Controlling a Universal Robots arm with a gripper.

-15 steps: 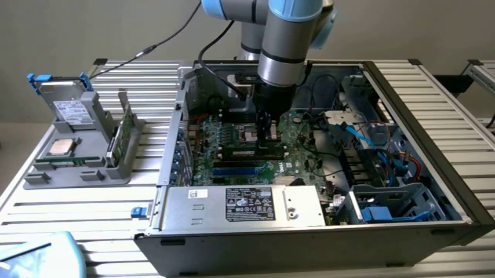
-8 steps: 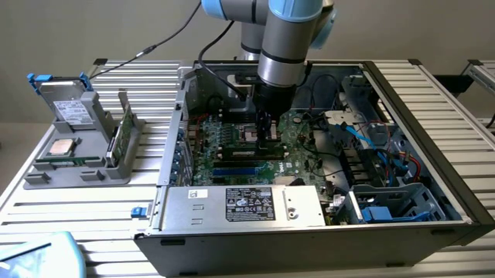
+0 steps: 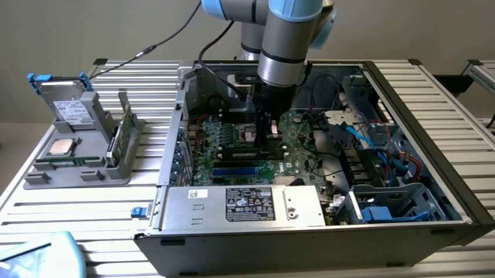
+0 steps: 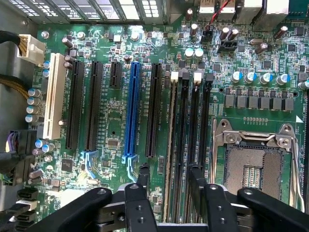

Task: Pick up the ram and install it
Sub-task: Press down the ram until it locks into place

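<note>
Black gripper [image 4: 169, 170] fingers are standing wide apart, straddling the ram [image 4: 169, 121] seated in its slot inside the computer case [image 3: 309, 249].

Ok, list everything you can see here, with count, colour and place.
case: one, black, open, on the slatted table.
motherboard: one, green, inside the case.
ram: one, pale edge, edge-on in a memory slot.
processor socket: one, silver-framed, beside the memory slots.
power supply: one, silver, inside the case.
holder: one, grey, exterior view's left of the case.
drive: one, grey with blue tabs, on the holder.
processor chip: one, silver, on the holder.
green stick: one, upright in the holder.
arm: one, grey and blue, above the motherboard; jaws open either side of the ram.
</note>
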